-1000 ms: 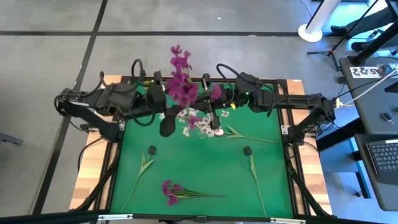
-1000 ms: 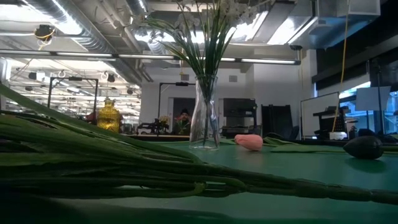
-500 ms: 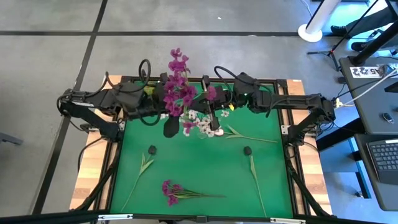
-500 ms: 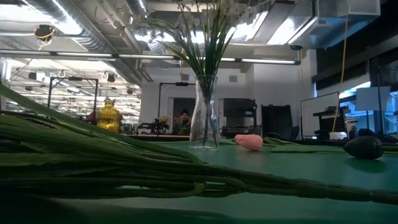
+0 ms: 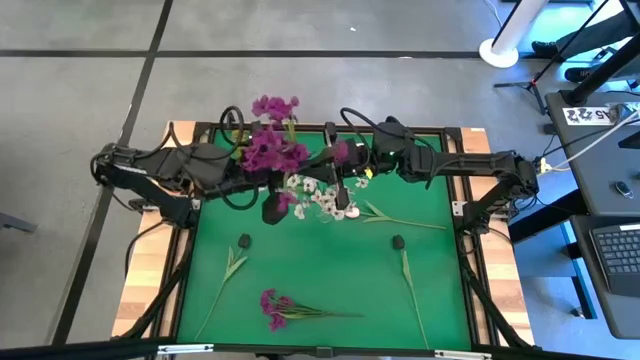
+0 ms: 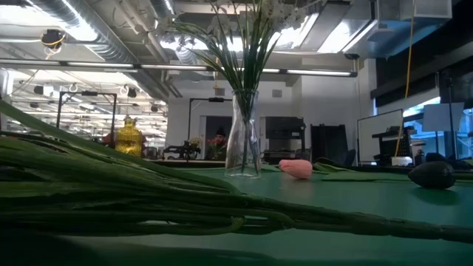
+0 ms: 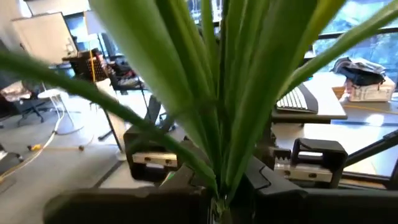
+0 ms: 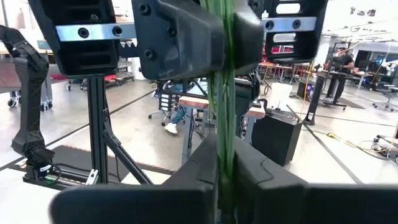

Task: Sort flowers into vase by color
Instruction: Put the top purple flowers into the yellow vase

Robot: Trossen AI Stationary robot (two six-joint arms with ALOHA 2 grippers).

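Note:
A magenta flower (image 5: 270, 145) stands upright above the table's far middle, held between both arms. Its green stems (image 8: 224, 124) run through both grippers, and its long leaves (image 7: 205, 93) fan out above the left one. My left gripper (image 8: 227, 43) is shut on the stems higher up. My right gripper (image 8: 225, 186) is shut on them lower down, facing the left one. A glass vase (image 6: 242, 137) with white flowers (image 5: 320, 200) stands on the green table just in front of the grippers. My left gripper pinches the bunched green stems (image 8: 225, 68) between its two fingers, coming in level from the table's left and lying across them. The stems stand upright and clear of the table, with the leaves spreading above the fingers (image 7: 186, 186). My right gripper pinches the same stems (image 8: 224, 163) between its two fingers, below the left gripper's hold. It comes in level from the table's right and lies across the stems. The flower stands upright in the hold.
Another magenta flower (image 5: 285, 308) lies near the front edge, its stems (image 6: 148, 199) filling the low view's foreground. Leafy stems lie at front left (image 5: 230, 270), front right (image 5: 408, 280) and behind that (image 5: 400, 220). Two small dark lumps (image 5: 245, 240) (image 5: 397, 242) sit mid-table.
The magenta blossom head has swung toward the table's left edge and now hangs over the left arm's end. The stems stay between the two grippers. The vase and the flowers on the table have not moved.

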